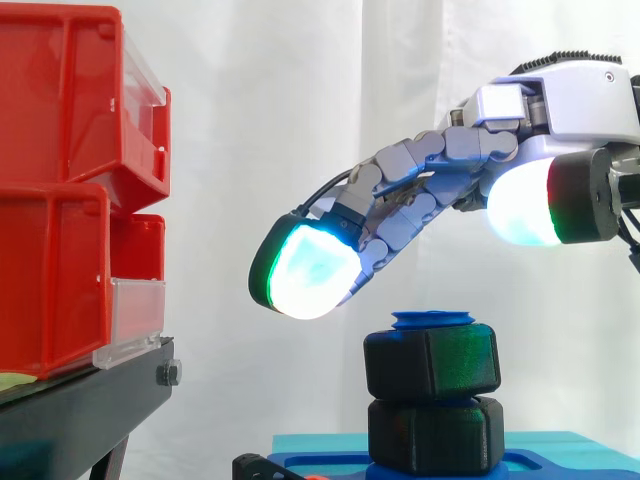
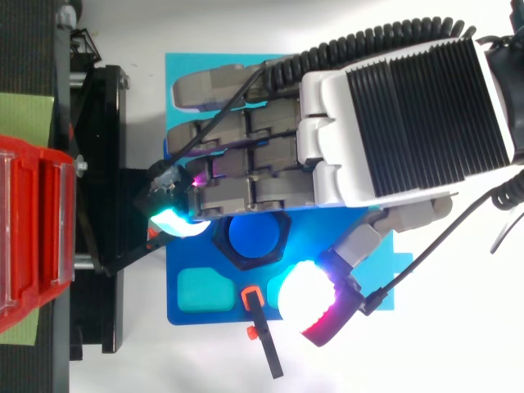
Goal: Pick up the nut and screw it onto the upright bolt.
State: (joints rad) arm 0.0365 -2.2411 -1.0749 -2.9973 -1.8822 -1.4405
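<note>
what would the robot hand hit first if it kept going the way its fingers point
Likely the front edge of the black metal stand, or the lower red plastic bin on it; height is unclear. The open hand slants left and slightly down, above the black hexagonal nut.

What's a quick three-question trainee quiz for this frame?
1. Fill in: the bolt top showing above the upper black nut is coloured ___.
2. True or false: the hand has its fingers curled round that nut.
3. In the side view the red bins stand: A) left of the bolt, B) right of it, C) directly above it.
Key: 1 blue; 2 false; 3 A.
</note>
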